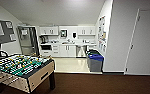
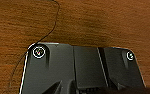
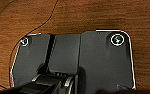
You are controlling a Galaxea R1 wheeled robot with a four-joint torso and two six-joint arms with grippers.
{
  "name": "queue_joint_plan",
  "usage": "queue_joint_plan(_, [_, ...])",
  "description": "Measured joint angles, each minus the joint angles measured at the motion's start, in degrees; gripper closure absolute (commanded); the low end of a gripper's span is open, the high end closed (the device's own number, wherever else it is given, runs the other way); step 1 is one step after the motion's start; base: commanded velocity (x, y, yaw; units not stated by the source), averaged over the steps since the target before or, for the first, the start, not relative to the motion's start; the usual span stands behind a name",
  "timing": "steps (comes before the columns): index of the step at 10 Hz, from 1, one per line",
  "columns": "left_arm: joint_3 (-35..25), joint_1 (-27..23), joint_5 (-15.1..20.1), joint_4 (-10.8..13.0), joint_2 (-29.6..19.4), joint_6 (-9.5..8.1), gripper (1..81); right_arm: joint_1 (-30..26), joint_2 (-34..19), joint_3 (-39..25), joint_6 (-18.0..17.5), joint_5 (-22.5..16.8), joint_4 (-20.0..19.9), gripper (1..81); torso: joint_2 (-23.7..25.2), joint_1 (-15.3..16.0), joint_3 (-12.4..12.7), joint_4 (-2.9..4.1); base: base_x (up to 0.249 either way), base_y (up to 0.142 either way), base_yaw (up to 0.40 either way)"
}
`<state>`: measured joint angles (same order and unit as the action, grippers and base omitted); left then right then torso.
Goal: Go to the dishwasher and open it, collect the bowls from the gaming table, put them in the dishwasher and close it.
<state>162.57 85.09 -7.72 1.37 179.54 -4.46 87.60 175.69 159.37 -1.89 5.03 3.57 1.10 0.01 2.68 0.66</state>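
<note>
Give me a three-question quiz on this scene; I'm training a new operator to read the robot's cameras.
1. True or false: the dishwasher in the far kitchenette stands open.
2. What stands nearest the camera, low on the left of the head view? A) bins B) foosball table C) door
3. What colour are the lids of the bins beside the right-hand wall?

Key: 1 false, its silver front looks closed. 2 B. 3 blue in front, green behind.
</note>
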Motion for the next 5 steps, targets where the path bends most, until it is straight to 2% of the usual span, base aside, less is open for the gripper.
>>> queue_joint_plan(5, [-0.06, 0.02, 0.0, 0.0, 0.0, 0.0, 1.0, -0.26, 0.05, -0.18, 0.13, 0.04, 0.01, 1.0, 0.0, 0.02, 0.0, 0.0, 0.147, 0.0, 0.0])
